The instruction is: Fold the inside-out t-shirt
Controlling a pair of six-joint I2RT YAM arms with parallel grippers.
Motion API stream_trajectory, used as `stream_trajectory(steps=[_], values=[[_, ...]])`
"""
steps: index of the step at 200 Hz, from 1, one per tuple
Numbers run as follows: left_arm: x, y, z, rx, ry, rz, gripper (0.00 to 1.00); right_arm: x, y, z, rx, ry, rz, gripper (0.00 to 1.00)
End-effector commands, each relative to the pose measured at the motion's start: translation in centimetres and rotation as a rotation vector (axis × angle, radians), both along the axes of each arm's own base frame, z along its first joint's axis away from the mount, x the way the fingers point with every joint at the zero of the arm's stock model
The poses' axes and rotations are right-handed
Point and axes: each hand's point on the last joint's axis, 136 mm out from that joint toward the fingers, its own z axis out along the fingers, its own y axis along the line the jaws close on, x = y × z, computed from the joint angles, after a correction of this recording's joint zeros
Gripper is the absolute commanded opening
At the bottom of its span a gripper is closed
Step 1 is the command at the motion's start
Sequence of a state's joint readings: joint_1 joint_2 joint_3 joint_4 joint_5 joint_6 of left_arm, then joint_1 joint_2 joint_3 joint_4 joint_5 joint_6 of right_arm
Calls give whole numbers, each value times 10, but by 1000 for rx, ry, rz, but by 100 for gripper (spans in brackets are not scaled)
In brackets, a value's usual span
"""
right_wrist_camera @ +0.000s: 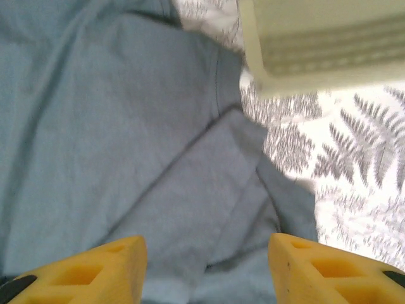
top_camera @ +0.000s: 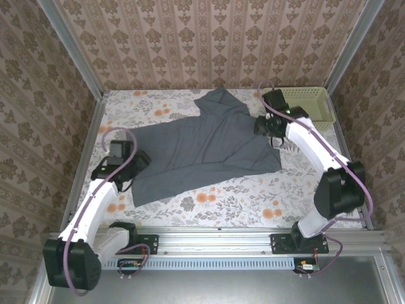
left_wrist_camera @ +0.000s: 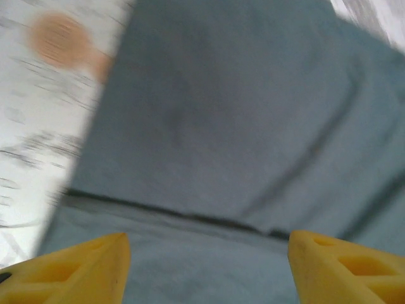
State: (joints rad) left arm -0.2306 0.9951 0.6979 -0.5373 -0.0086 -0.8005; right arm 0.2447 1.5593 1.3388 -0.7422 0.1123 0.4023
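The slate blue-grey t-shirt [top_camera: 202,149] lies spread across the middle of the floral table, one sleeve pointing to the back. My left gripper [top_camera: 123,166] hovers over the shirt's left edge; its yellow fingers [left_wrist_camera: 82,269] stand wide apart, open, above a hem line of the t-shirt [left_wrist_camera: 209,126]. My right gripper [top_camera: 269,130] sits over the shirt's right side near a folded sleeve. Its fingers [right_wrist_camera: 316,269] are also spread, open, with folded cloth of the t-shirt [right_wrist_camera: 145,139] beneath and nothing held.
A pale yellow-green plastic basket [top_camera: 310,104] stands at the back right corner, close behind the right gripper, its wall [right_wrist_camera: 323,44] at the top of the right wrist view. Patterned walls enclose the table on three sides. Floral tablecloth [top_camera: 228,196] shows in front of the shirt.
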Motion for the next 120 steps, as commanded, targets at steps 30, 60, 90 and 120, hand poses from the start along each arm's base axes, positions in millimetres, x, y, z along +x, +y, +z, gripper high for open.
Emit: stream_trajectory(steps=[30, 60, 90, 120], values=[[-25, -48, -64, 11, 138, -137, 69, -56, 23, -75, 166, 168, -5, 56], [-31, -33, -90, 34, 188, -97, 70, -50, 5, -114, 189, 235, -116, 56], [-41, -18, -110, -26, 234, -47, 70, -53, -26, -147, 164, 311, -267, 60], [-54, 4, -116, -61, 232, 28, 72, -53, -46, -164, 213, 308, -384, 63]])
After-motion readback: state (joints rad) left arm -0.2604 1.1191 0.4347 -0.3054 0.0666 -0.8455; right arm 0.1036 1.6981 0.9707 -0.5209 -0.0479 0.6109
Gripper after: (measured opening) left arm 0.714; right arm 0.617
